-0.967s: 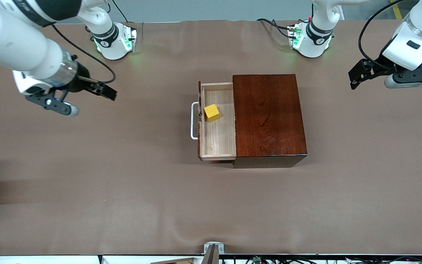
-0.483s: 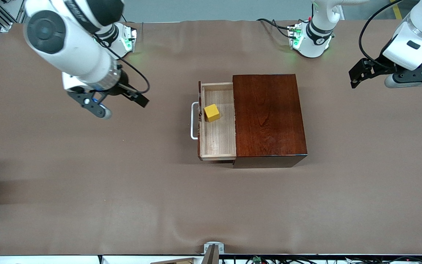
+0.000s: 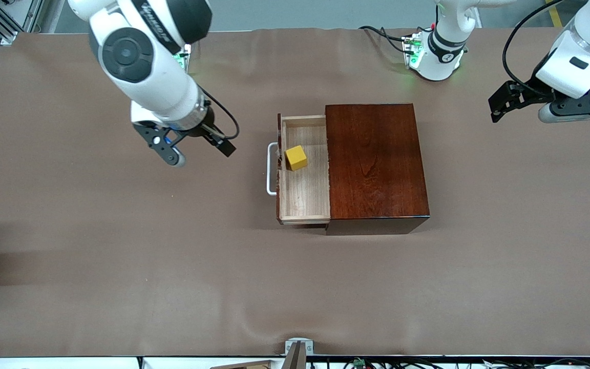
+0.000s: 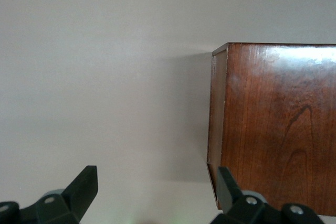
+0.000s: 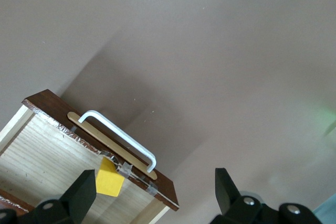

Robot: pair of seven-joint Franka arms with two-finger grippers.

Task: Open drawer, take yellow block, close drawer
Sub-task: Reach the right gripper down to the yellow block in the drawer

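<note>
The drawer point(image 3: 305, 189) stands pulled out of the dark reddish-brown box point(image 3: 374, 161) at the table's middle, its white handle point(image 3: 272, 169) facing the right arm's end. The yellow block point(image 3: 295, 157) lies in the tray close to the handle. My right gripper point(image 3: 200, 152) is open and empty over bare table beside the handle. Its wrist view shows the handle point(image 5: 123, 137), the tray point(image 5: 47, 156) and the block point(image 5: 109, 183) ahead of the gripper point(image 5: 155, 190). My left gripper point(image 3: 523, 111) is open and waits above the left arm's end; its wrist view shows the gripper point(image 4: 156, 187) and the box point(image 4: 278, 124).
The brown table cover point(image 3: 172, 266) spreads all round the box. The arm bases point(image 3: 436, 56) with cables stand along the table's back edge. A small metal bracket point(image 3: 299, 347) sits at the edge nearest the front camera.
My right arm has swung from the right arm's end of the table toward the drawer handle, still open. The left arm, drawer and block have not moved.
</note>
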